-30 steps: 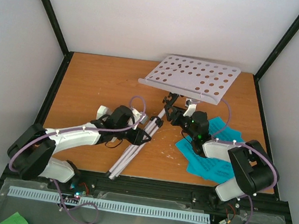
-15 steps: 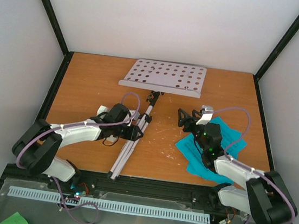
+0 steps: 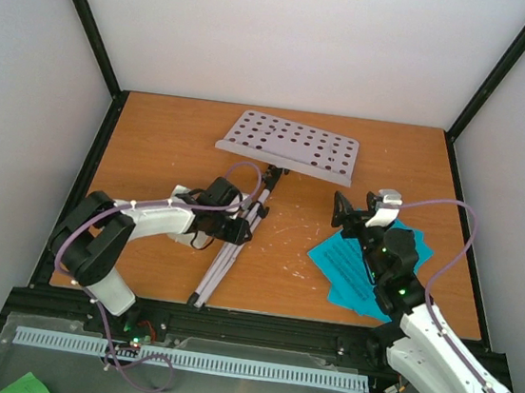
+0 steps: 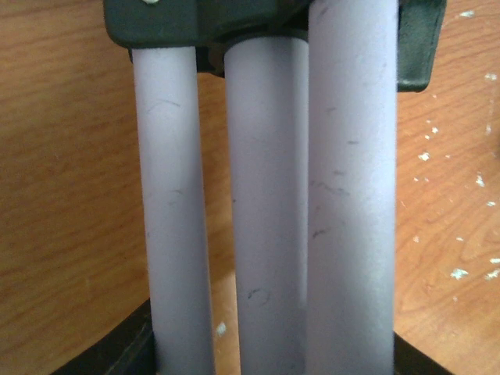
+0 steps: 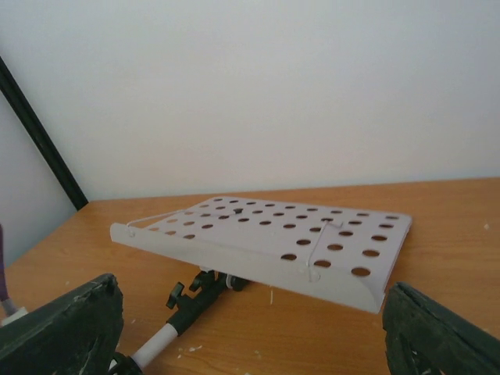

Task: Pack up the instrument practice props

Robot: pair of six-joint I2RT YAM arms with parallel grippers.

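- Two claws are working at this moment. The left claw (image 3: 242,227) is clamping the folded legs (image 4: 266,195) of the music stand (image 3: 224,264), and the left wrist view is showing three lilac tubes packed side by side between its fingers.
- The right claw (image 3: 350,213) is standing wide apart and holding nothing. It is hovering above the cyan sheet-music pages (image 3: 354,270) and facing the perforated tray (image 3: 293,146).
- The music stand is lying flat on the worktop (image 3: 164,137). Its legs are pointing toward the near edge, and its tray is tilting at the far end, attached and unfolded.
- The cyan pages are lying fanned out on the right side of the worktop, well apart from the stand.
- A white object (image 3: 179,193) is showing partly behind the left arm. Whether it is the metronome cannot be told.
- Judged progress: early. The legs are appearing collapsed, but the tray is awaiting folding and the pages are awaiting stacking. No case or bag is showing in these views.
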